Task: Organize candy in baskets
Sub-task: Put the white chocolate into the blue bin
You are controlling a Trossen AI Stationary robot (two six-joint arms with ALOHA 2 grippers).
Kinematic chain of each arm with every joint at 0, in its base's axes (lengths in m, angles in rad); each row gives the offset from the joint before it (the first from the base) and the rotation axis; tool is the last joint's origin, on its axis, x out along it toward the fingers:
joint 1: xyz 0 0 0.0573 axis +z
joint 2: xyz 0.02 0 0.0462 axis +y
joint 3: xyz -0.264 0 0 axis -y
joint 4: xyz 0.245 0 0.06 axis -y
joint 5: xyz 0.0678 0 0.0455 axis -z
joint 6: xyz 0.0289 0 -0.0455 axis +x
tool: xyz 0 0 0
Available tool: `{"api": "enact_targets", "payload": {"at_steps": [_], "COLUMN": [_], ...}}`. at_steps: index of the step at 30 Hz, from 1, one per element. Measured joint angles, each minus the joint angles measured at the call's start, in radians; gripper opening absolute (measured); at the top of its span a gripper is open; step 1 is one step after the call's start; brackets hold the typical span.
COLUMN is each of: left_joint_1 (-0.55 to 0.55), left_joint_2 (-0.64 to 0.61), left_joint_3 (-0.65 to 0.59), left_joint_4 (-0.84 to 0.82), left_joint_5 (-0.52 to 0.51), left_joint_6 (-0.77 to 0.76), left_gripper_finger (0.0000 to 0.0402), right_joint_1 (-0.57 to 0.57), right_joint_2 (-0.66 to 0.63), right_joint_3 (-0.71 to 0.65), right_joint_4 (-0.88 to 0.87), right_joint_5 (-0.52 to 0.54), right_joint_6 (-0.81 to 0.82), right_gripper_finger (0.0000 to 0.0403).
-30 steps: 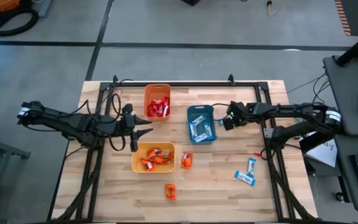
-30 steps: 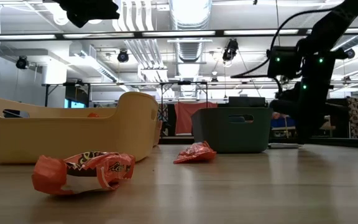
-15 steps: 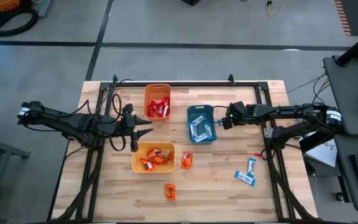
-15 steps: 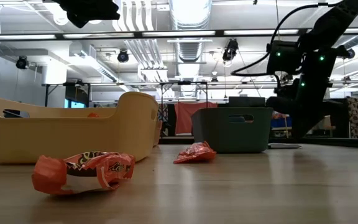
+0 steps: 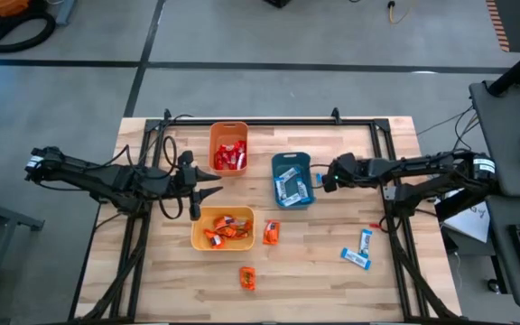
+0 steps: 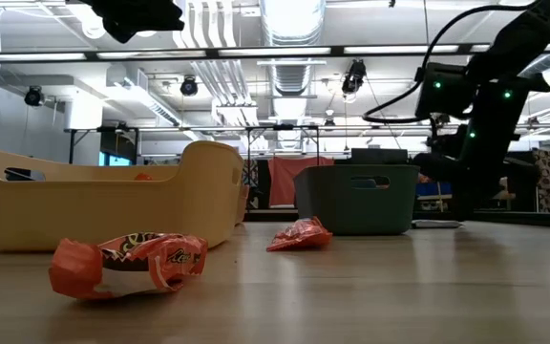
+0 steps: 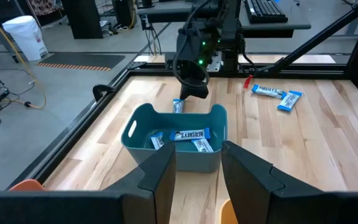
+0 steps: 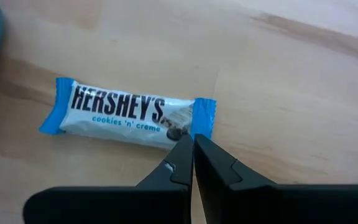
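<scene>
Hovering with its fingers pressed together and empty, the right end effector (image 8: 192, 163) sits just above a blue-and-white bar (image 8: 128, 112) that lies on the table (image 5: 332, 271) right beside the teal basket (image 5: 292, 180), outside its right wall. The left end effector (image 7: 197, 165) hangs part open with nothing between its fingers, above the table between the orange basket (image 5: 228, 147) and the yellow basket (image 5: 223, 228).

Judging by what lies where, the sorting is well along but unfinished. The orange basket holds red candy, the teal one several blue-and-white bars, the yellow one a heap of orange wrappers. Still loose are the bar beside the teal basket, two more blue bars (image 5: 359, 250) well off toward the right front of the table, one orange candy (image 5: 271, 232) touching or just beside the yellow basket, and another orange candy (image 5: 247, 278) nearer the front edge.
</scene>
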Motion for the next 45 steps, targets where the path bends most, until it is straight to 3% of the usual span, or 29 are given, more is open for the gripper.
{"api": "enact_targets", "payload": {"at_steps": [10, 15, 17, 22, 26, 35, 40, 45], "left_joint_1": [0.0, 0.0, 0.0, 0.0, 0.0, 0.0, 0.0, 0.0], "left_joint_2": [0.0, 0.0, 0.0, 0.0, 0.0, 0.0, 0.0, 0.0], "left_joint_3": [0.0, 0.0, 0.0, 0.0, 0.0, 0.0, 0.0, 0.0], "left_joint_4": [0.015, 0.016, 0.015, 0.015, 0.015, 0.014, 0.013, 0.014], "left_joint_5": [0.0, 0.0, 0.0, 0.0, 0.0, 0.0, 0.0, 0.001], "left_joint_6": [0.0, 0.0, 0.0, 0.001, 0.011, 0.006, 0.008, 0.029], "left_gripper_finger": [0.0113, 0.0113, 0.0113, 0.0113, 0.0113, 0.0113, 0.0113, 0.0113], "right_joint_1": [0.077, 0.091, 0.083, 0.027, -0.028, -0.044, -0.047, -0.054], "right_joint_2": [0.0, -0.005, -0.008, -0.026, -0.04, -0.036, -0.007, 0.003], "right_joint_3": [-0.007, -0.007, -0.007, 0.002, 0.042, 0.104, 0.106, 0.107], "right_joint_4": [0.004, 0.004, 0.004, 0.007, 0.01, -0.013, -0.009, -0.003], "right_joint_5": [-0.042, -0.007, -0.017, -0.186, -0.24, -0.264, -0.155, -0.168], "right_joint_6": [0.062, 0.038, -0.052, -0.336, -0.545, -1.318, -1.338, -1.259], "right_gripper_finger": [0.0009, 0.0009, 0.0009, 0.0009, 0.0009, 0.0009, 0.0021, 0.0086]}}
